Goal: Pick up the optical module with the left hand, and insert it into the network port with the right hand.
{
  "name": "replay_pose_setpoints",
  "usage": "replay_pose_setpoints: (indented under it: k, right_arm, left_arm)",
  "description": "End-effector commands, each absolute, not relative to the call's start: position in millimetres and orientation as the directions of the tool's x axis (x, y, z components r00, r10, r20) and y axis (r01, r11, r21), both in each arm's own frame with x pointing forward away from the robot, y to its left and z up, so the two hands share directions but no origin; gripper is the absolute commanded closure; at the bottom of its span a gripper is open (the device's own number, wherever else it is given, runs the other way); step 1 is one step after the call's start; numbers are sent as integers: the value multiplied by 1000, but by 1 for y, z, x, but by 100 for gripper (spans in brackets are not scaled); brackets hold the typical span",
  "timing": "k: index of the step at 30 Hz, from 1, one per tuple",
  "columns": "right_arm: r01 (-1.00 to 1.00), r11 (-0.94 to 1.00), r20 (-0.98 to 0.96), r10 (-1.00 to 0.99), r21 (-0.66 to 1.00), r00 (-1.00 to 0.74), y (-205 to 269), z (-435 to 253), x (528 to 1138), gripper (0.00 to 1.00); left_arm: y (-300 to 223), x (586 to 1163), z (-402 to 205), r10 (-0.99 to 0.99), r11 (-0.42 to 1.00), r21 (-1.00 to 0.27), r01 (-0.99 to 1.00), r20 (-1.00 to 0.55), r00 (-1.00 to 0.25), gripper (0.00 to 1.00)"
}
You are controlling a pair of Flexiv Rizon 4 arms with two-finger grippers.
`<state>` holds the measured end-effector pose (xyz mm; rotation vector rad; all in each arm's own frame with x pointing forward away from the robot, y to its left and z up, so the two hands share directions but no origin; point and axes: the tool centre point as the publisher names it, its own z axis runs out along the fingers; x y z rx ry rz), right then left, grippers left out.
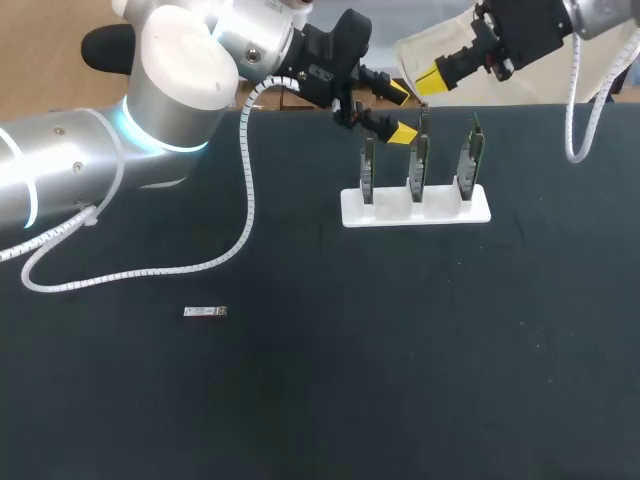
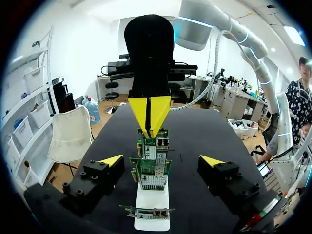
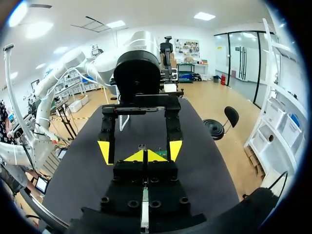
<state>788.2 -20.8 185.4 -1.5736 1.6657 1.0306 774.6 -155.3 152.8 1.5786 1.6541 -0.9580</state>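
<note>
Module (image 1: 205,313) flat on the dark table (image 1: 320,400), alone, well apart from both arms and not yet picked up. Small, thin and silver; likely light, and easy to nudge away if pinched badly. Left gripper (image 1: 402,112) up high at the far side, near the white stand (image 1: 390,213), with fingers spread wide and nothing between them. Wrong place for the next pick, by the look of things: needs to go over and down to the module. Right gripper (image 1: 428,82) just above the middle card (image 1: 420,165), yellow tips pressed tight together, nothing seen between them. Maybe parked there to be close to the port (image 2: 163,143) for the push-in step. White stand holding three green cards, one in each slot, all upright in a row: left card (image 1: 368,172), middle card, right card (image 1: 470,160). Stood on edge like that, most likely, to keep the ports facing out and easy to reach. From the left wrist, cards lined up one behind another ahead of the spread fingers, with shiny ports on the near edges. One module seen sticking up out of the middle card's port. Task judged partly done: one module already in the port, right gripper over it to push it in.
</note>
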Motion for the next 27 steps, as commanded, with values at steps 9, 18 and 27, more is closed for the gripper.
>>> replay_pose_setpoints:
  k: [9,18,27]
  right_arm:
    - [-991,-8,-845,-523,134,-110,-20,177,788,100]
    - [-990,-2,-840,-530,142,-119,-21,173,787,100]
    - [-991,4,-843,-525,136,-117,-21,172,787,100]
  left_arm:
    - [-155,774,152,522,8,-68,998,-851,-62,0]
    - [-155,774,152,522,8,-68,998,-851,-62,0]
    - [-155,774,152,522,8,-68,998,-851,-62,0]
